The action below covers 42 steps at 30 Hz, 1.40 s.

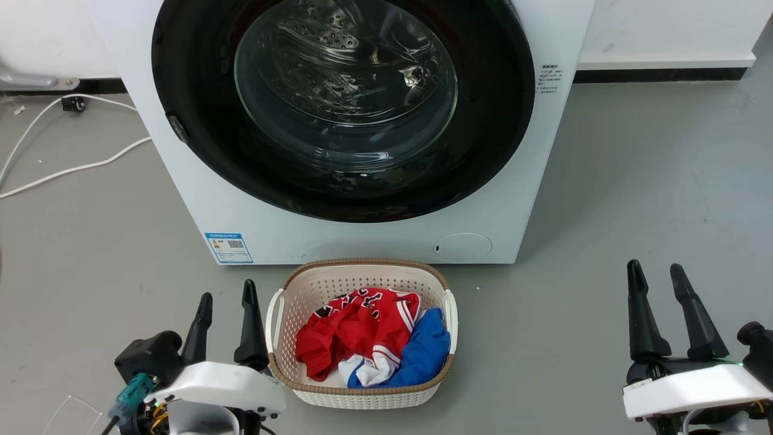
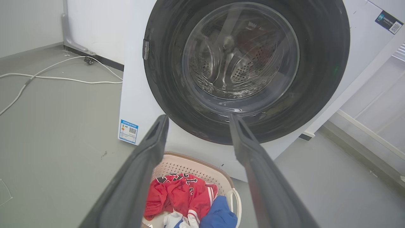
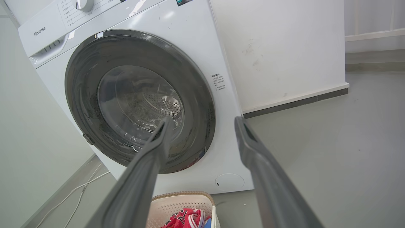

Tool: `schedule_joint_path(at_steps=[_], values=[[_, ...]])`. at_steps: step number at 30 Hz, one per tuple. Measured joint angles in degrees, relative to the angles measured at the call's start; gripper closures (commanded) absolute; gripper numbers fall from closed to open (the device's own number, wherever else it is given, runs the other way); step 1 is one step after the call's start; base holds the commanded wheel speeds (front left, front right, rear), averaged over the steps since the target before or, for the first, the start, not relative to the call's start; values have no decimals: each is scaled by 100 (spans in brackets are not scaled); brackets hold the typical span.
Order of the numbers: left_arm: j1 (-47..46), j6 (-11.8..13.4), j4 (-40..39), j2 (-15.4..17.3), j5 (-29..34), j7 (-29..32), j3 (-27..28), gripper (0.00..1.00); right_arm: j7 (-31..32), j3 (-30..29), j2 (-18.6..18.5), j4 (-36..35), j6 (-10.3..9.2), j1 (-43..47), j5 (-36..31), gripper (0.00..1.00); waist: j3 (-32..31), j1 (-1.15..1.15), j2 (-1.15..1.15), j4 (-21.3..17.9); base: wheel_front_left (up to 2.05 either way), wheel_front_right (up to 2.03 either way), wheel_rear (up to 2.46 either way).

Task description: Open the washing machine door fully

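Basket: a white plastic basket with holes and a brown rim point(image 1: 362, 396) sits on the grey floor point(image 1: 634, 199), just in front of the white washer box point(image 1: 272, 235).
Clothes: a crumpled red shirt point(image 1: 347, 329) and a blue cloth point(image 1: 426, 353) lie in it, touching.
Cords: thin white cords point(image 1: 72, 169) lie by the floor's left edge.
Sticker: a small blue and white label point(image 1: 229, 248), on the washer's lower left corner.
Flap: a small round white flap point(image 1: 462, 247), on its lower right corner.

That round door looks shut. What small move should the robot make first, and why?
Probably move the right gripper toward the right rim of the washing machine door: the door lies shut, the small grey tab on the left rim looks like part of its hinge, and the right gripper, open, is nearer than the left gripper.
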Motion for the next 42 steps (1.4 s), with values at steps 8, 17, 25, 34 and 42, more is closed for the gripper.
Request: schedule_joint_path(at_steps=[8, 17, 25, 34, 42], values=[[53, 62, -71, 22, 460, -123, -111, 0, -104, -10, 0, -144, 1, 79, -408, 0, 11, 0, 0, 6, 0, 0, 0], [103, 112, -113, 25, 956, -236, -210, 0, -230, -10, 0, -231, 1, 118, -802, 0, 24, 0, 0, 6, 0, 0, 0], [139, 119, -108, 14, 1362, -335, -237, 0, -336, -16, 0, -264, 1, 175, -1091, 0, 35, 0, 0, 10, 0, 0, 0], [207, 119, -116, -9, 1797, -438, -244, 0, -439, -9, 0, -267, 2, 225, -1284, 0, 53, -1, 0, 1, 0, 0, 0], [226, 64, -124, -71, 2106, -535, -211, 0, -524, 41, 1, -285, 10, 265, -1406, 0, 91, 0, 0, 5, 0, 0, 0]])
